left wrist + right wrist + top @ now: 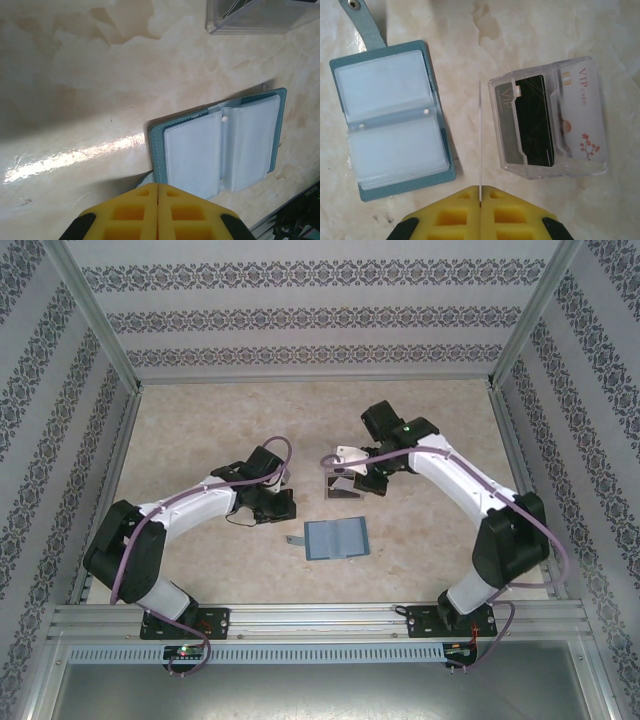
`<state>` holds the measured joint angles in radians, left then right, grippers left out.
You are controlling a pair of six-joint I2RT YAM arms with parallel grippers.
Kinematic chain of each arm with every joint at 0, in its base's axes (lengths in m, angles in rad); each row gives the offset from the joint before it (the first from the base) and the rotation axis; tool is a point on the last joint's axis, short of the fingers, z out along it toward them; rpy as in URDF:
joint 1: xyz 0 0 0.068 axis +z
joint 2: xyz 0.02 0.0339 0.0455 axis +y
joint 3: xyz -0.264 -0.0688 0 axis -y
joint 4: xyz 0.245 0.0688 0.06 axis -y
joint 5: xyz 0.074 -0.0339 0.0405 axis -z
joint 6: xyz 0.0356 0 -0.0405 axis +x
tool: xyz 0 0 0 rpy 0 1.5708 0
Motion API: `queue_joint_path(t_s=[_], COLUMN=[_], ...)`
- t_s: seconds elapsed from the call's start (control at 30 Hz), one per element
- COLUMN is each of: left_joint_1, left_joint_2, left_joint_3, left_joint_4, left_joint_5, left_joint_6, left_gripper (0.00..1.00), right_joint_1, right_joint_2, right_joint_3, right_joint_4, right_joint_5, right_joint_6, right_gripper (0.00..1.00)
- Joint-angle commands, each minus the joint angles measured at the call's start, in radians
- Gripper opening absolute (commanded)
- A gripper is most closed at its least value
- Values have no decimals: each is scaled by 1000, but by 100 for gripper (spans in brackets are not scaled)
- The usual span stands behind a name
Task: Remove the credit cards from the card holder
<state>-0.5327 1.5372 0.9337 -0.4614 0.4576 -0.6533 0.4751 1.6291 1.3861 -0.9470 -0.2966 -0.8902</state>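
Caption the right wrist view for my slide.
Shut jaws hold a credit card edge-on between open card holder and clear tray.

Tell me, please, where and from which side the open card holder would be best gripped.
Probably by the small strap tab. The card holder lies open and flat on the table, so its covers offer little to pinch; the tab sticks out past its left edge in the top view. Come in low from that side.

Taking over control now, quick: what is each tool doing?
Left tool: closed, holding nothing.
Right tool: closed on a credit card, seen edge-on.
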Motion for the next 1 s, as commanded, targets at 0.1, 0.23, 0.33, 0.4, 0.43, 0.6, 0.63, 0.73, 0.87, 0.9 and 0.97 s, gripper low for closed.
queue_joint_path(t_s=[0.1, 0.23, 0.33, 0.4, 0.43, 0.6, 0.63, 0.73, 0.87, 0.9, 0.97], left_joint_1=[19, 20, 22, 21, 22, 23, 23, 23, 25, 25, 27], left_joint_2=[-44, -58, -62, -64, -63, -69, -70, -71, -79, -81, -87], left_joint_3=[-30, -43, -51, -54, -54, -54, -53, -56, -61, -65, -68], left_joint_4=[38, 39, 45, 49, 50, 44, 43, 41, 38, 38, 40], left_joint_5=[-25, -31, -29, -24, -22, -28, -29, -30, -36, -37, -40], left_joint_6=[-26, -30, -34, -38, -38, -35, -35, -36, -39, -40, -44], left_gripper=[7, 7, 7, 7, 7, 7, 7, 8, 9, 9, 9], right_joint_1=[-15, -21, -28, -31, -32, -32, -32, -32, -32, -30, -28], right_joint_2=[159, 245, 287, 313, 323, 370, 378, 409, 457, 470, 489], right_joint_3=[170, 263, 314, 351, 366, 436, 447, 489, 558, 573, 594], right_joint_4=[-164, -198, -203, -211, -214, -225, -226, -237, -266, -275, -289], right_joint_5=[44, 89, 109, 117, 121, 149, 154, 158, 154, 149, 137], right_joint_6=[-123, -146, -164, -178, -185, -220, -227, -253, -269, -270, -273], right_gripper=[0, 0, 0, 0, 0, 0, 0, 0, 0, 0, 0])
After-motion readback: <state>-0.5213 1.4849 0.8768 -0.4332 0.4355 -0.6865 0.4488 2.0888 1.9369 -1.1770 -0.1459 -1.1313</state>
